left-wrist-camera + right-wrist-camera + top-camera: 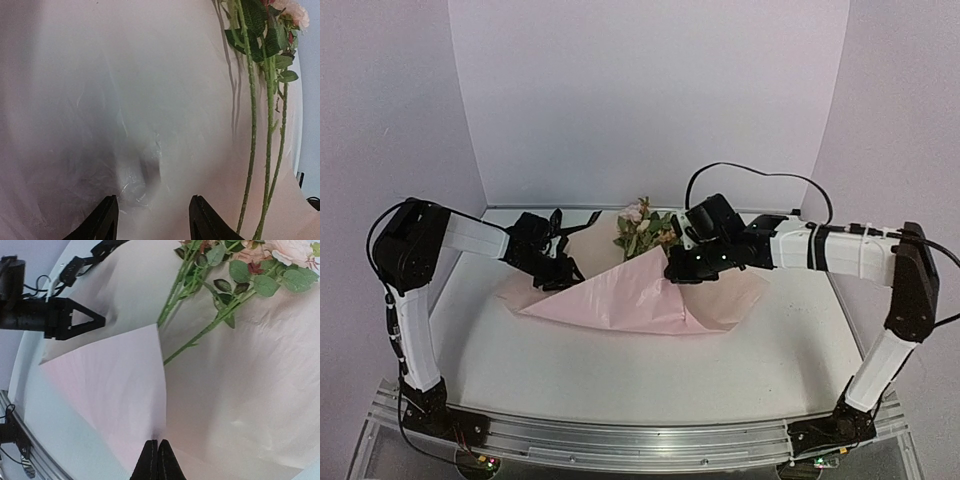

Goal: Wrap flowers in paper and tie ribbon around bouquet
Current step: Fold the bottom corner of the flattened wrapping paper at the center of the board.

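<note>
Step in hand: the wrap, first fold. No ribbon work yet, and I cannot pick the ribbon out in any view. The paper (pixel 640 300) lies spread on the table (pixel 790 340) at centre, between my two arms. The flowers (pixel 642 228) lie on it toward its far side. My right gripper (pixel 158 460) is closed tight on the paper (pixel 240 390), pinching a turned-over corner near the middle. That corner makes a triangular flap lying leftward across the sheet, and its edge covers the lower ends of the stems. My left gripper (pixel 152 220) is at the sheet's left edge with jaws standing partly apart. The paper (pixel 100 75) lies crinkled just ahead of the fingers (pixel 107 222), and nothing is visibly clamped between them. Orientation of the flowers (pixel 230 270): long axis runs roughly near to far, blossoms pointing far and poking past the paper's far edge, stems trailing toward me. In the left wrist view the flowers (pixel 252 125) show as stems lying bare on the sheet, well right of my fingers. Judgement on the next move: carry the pinched flap on over the stems, with the left jaws closing on the left edge to hold or lift it. The pull must run across the stem axis, low and slow; thin paper may tear, or drag the bunch askew.
</note>
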